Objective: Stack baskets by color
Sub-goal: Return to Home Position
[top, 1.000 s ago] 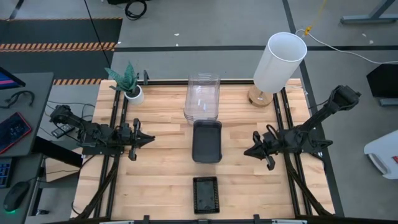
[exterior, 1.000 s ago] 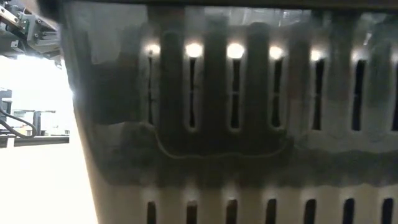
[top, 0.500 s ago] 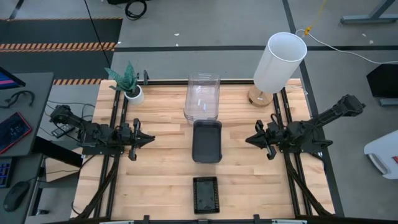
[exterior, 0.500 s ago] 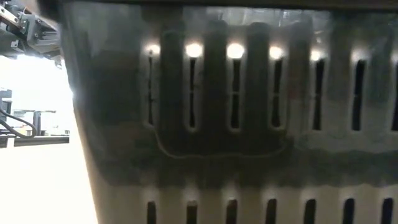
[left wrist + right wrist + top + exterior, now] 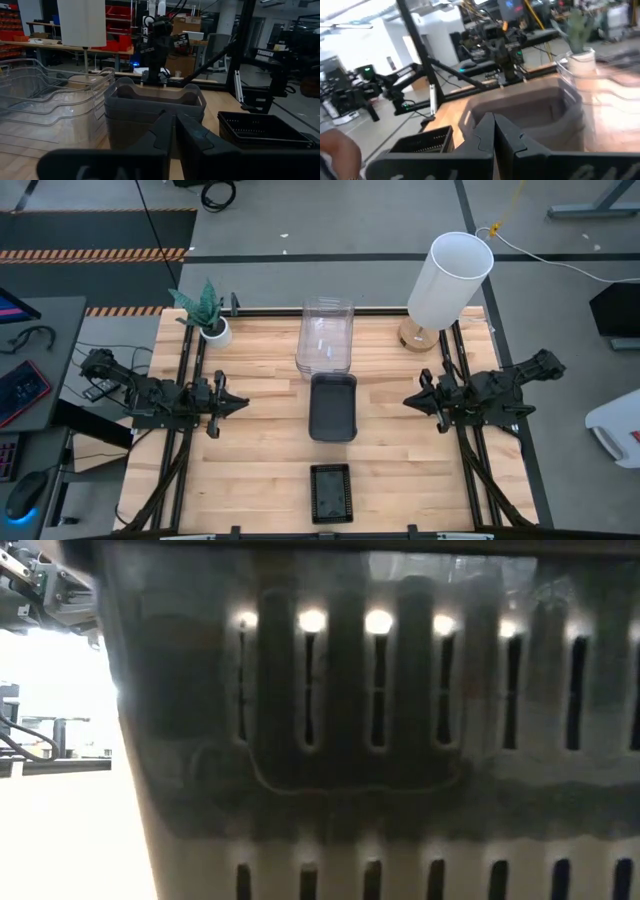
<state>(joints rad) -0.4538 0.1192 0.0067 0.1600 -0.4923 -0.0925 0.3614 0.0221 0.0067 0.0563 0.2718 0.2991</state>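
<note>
Three stacks of baskets stand in a row down the table's middle. The clear stack (image 5: pixel 326 338) is farthest, the dark-grey stack (image 5: pixel 332 406) is in the centre, and the black mesh stack (image 5: pixel 331 493) is at the near edge. All rest on their bases. My left gripper (image 5: pixel 242 404) is shut and level, left of the grey stack and pointing at it. My right gripper (image 5: pixel 407 400) is shut and level, right of the same stack. Neither touches anything. The left wrist view shows all three stacks beyond the shut fingers (image 5: pixel 175 132).
A tall white cylinder lamp (image 5: pixel 450 280) stands at the far right corner and a small potted plant (image 5: pixel 205 315) at the far left. Black rails (image 5: pixel 188 430) run along both side edges. The black mesh basket's wall (image 5: pixel 380 740) fills the low view.
My right gripper has moved toward the table's far edge, staying shut, while its arm folded back. The baskets have not moved.
</note>
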